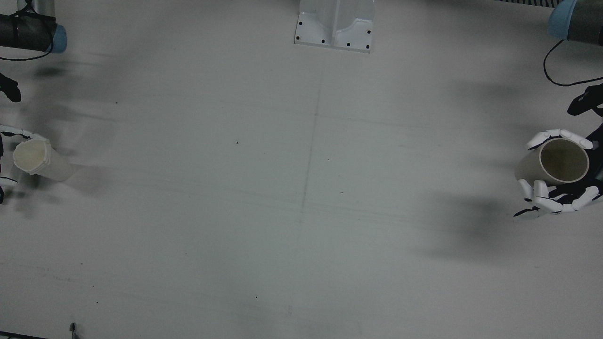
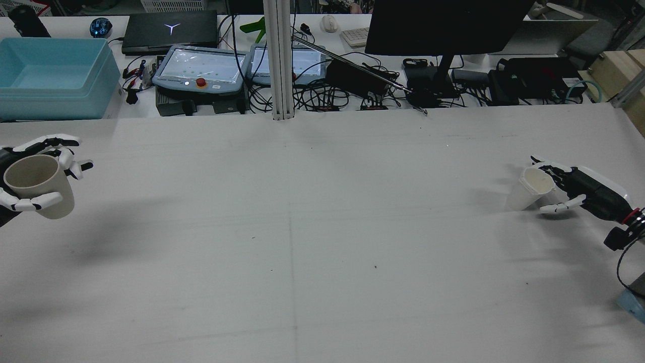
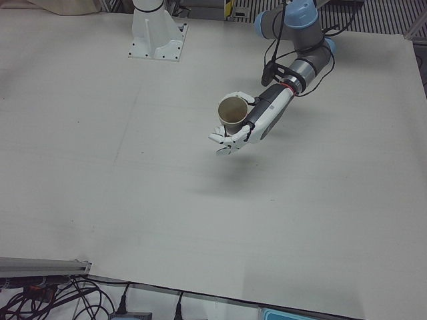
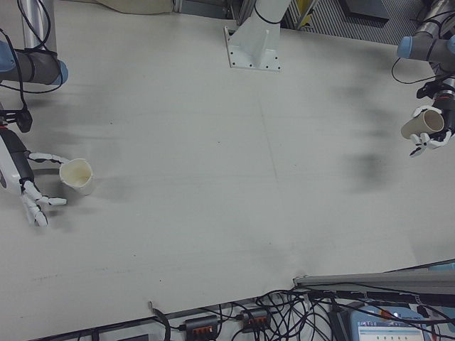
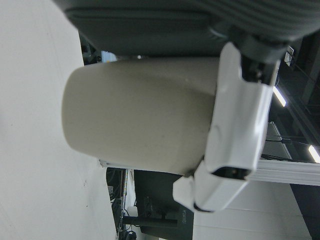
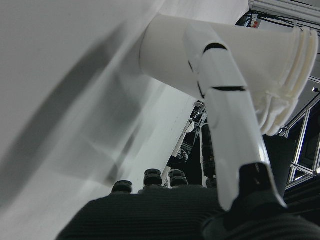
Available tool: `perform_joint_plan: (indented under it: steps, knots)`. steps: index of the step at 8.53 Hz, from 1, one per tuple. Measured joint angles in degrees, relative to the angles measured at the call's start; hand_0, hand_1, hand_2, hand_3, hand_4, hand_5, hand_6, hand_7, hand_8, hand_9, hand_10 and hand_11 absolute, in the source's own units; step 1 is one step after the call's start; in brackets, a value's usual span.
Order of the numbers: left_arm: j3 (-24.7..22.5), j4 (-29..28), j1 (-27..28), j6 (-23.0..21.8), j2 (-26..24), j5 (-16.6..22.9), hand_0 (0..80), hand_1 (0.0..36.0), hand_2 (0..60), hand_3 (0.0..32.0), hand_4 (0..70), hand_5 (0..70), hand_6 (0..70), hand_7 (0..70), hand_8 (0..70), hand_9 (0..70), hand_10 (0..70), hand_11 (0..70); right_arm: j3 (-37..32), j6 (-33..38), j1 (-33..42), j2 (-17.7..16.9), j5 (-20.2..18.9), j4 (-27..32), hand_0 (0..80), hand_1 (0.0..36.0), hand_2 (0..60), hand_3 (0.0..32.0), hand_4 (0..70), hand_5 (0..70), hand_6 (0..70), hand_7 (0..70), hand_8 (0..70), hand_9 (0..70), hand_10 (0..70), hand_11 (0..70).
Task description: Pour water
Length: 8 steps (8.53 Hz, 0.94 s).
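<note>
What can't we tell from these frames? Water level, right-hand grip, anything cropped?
- Water in the beige cup: front view shows a dim interior; no water can be made out.
- White cup: whether the right hand actually grips it is unclear; fingers flank it.
- Right hand in the front view: cut off by the edge.
- Left hand: palm contact hidden behind the cup.

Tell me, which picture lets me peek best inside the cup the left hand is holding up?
The front view: it looks straight down the tan cup's open mouth, with the left hand wrapped around it. The left-front and rear views show the mouth small and slanted. The left hand view shows only its outer wall.
</note>
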Motion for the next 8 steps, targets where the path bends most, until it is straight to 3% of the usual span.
perform_joint_plan:
  steps: [1,2,3,4,5,6,7,8]
  knots:
    - [-0.33,0.05,0.01,-0.19,-0.04,-0.36,80.0,36.0,60.0,2.4,19.0,34.6,29.7,70.0,36.0,48.0,9.6,18.7,1.03,-1.05,-1.33,0.93,0.69,-1.69,77.3,33.5,23.5,4.0,2.2,33.4,1.3,11.6,5.7,5.3,0.0,1.4]
    - [-0.52,0.19,0.02,-0.59,-0.06,-0.61,80.0,36.0,60.0,2.6,18.9,34.6,29.5,70.0,35.9,47.9,9.6,18.6,2.83,-1.76,-3.60,1.43,2.67,-3.26,80.0,36.0,37.8,1.0,5.3,39.3,5.8,19.1,7.8,9.2,2.9,8.3]
    - [-0.67,0.29,-0.01,-0.92,-0.08,-0.75,80.0,36.0,60.0,2.2,19.0,34.1,29.3,70.0,35.7,47.7,9.4,18.4,5.03,-2.09,-5.75,1.61,5.21,-4.19,80.0,36.0,60.0,0.0,58.7,70.0,48.7,55.7,32.7,38.8,23.7,38.2]
    - [-0.80,0.40,-0.04,-1.20,-0.06,-0.82,80.0,36.0,60.0,2.4,18.7,34.3,29.2,70.0,35.9,47.8,9.5,18.6,7.41,-2.26,-7.76,1.69,7.56,-5.75,80.0,36.0,60.0,0.0,64.9,70.0,67.4,70.0,49.9,60.7,43.0,63.7]
    - [-0.89,0.49,-0.10,-1.42,-0.03,-0.86,80.0,36.0,60.0,2.2,18.7,34.0,29.2,70.0,35.8,47.7,9.5,18.4,10.36,-2.36,-9.45,1.70,9.05,-9.59,80.0,36.0,60.0,0.0,55.7,70.0,70.0,70.0,61.7,70.0,60.6,70.0]
    - [-0.89,0.53,-0.13,-1.50,-0.01,-0.87,80.0,36.0,60.0,2.4,18.9,34.6,29.7,70.0,35.9,47.8,9.4,18.4,12.97,-2.33,-10.32,1.58,9.66,-13.28,80.0,36.0,60.0,0.0,50.4,70.0,70.0,70.0,62.4,70.0,64.0,70.0]
    - [-1.03,0.94,-0.12,-1.52,-0.01,-0.85,80.0,36.0,60.0,1.8,19.5,35.3,30.4,70.0,36.2,48.1,9.4,18.3,15.75,-2.09,-10.43,1.25,9.94,-15.73,80.0,36.0,60.0,0.0,51.7,70.0,70.0,70.0,59.2,70.0,59.0,70.0]
    - [-1.65,2.02,0.00,-1.31,-0.03,-0.79,80.0,36.0,60.0,2.0,19.5,34.4,30.6,70.0,36.0,47.9,9.3,18.2,20.42,-1.26,-10.09,0.09,10.07,-17.58,80.0,36.0,60.0,0.0,70.0,70.0,70.0,70.0,58.7,70.0,54.1,70.0]
